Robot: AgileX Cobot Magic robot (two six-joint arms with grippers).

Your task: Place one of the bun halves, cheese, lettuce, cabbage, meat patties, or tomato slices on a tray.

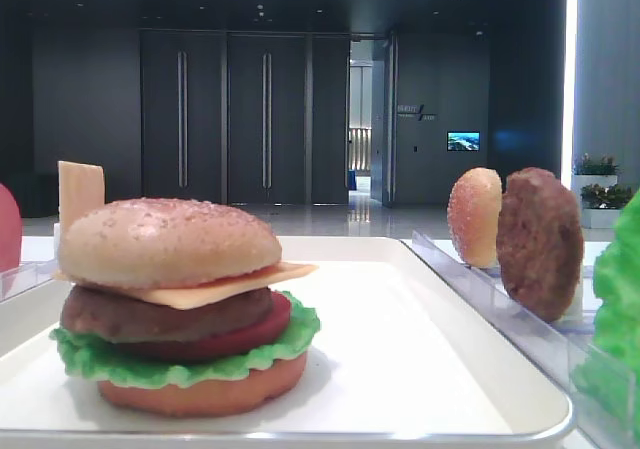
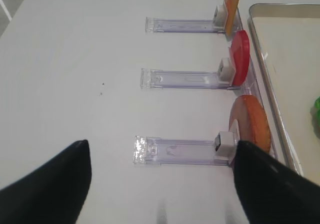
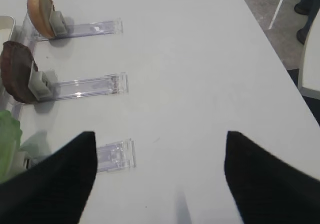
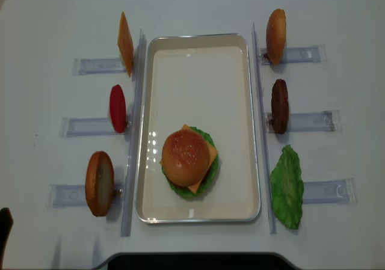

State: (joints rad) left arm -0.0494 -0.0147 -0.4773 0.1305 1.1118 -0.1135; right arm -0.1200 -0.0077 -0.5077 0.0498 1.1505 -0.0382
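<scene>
A stacked burger stands on the white tray (image 4: 198, 77): a sesame top bun (image 1: 165, 239) over cheese (image 1: 235, 287), a meat patty (image 1: 150, 314), tomato (image 1: 255, 334), lettuce (image 1: 180, 367) and a bottom bun (image 1: 200, 394). Left of the tray, a cheese slice (image 2: 231, 4), a tomato slice (image 2: 241, 57) and a flat bun half (image 2: 250, 126) stand on edge. Right of it stand a domed bun (image 3: 40, 9), a patty (image 3: 15, 79) and a lettuce leaf (image 3: 7, 139). My right gripper (image 3: 160, 149) and left gripper (image 2: 162, 156) hover open over bare table, nothing between their fingers.
Clear plastic holder rails (image 4: 304, 121) run outward from each standing piece on both sides of the tray. Long clear strips (image 4: 260, 119) flank the tray's long edges. The table's right edge (image 3: 270, 44) drops to a dark floor. Beyond the table is a dark hall.
</scene>
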